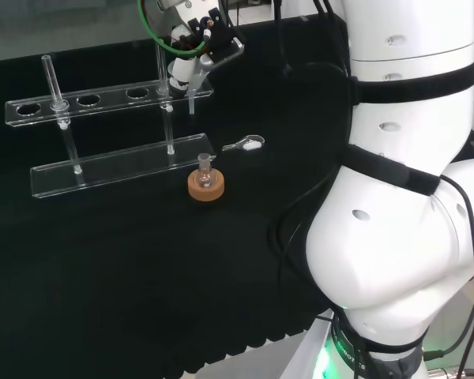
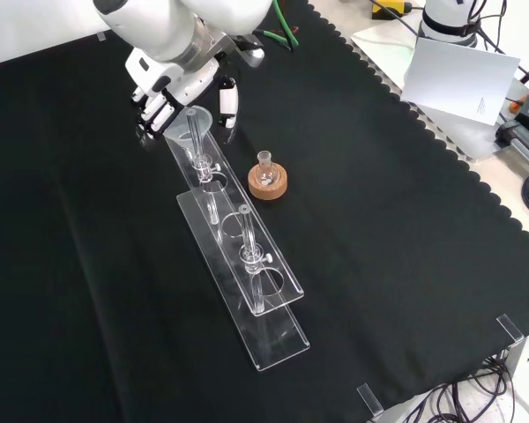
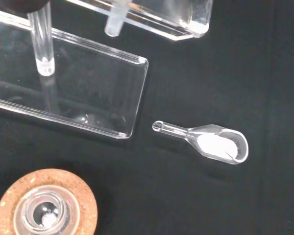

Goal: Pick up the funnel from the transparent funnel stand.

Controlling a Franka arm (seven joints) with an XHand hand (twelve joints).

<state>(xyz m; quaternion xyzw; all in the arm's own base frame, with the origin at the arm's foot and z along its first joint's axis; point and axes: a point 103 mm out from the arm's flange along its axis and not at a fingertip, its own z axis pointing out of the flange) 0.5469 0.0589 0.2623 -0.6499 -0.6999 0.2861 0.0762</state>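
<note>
Hovering at the funnel stand's (image 2: 247, 264) far end, the hand (image 2: 172, 88) curls its fingers around the funnel (image 2: 192, 128).

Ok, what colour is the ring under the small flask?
Light brown, speckled cork. The cork ring shows best in the wrist view, with the clear flask seated in it.

Hand (image 1: 191, 49) above funnel stand (image 1: 110, 103), funnel (image 1: 191, 93) stem just below fingers.

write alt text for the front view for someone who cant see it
The robot's black and white hand reaches down at a clear funnel seated in the far end of a long transparent funnel stand on black cloth. Just right of the stand, a small glass flask sits on a cork ring.
</note>
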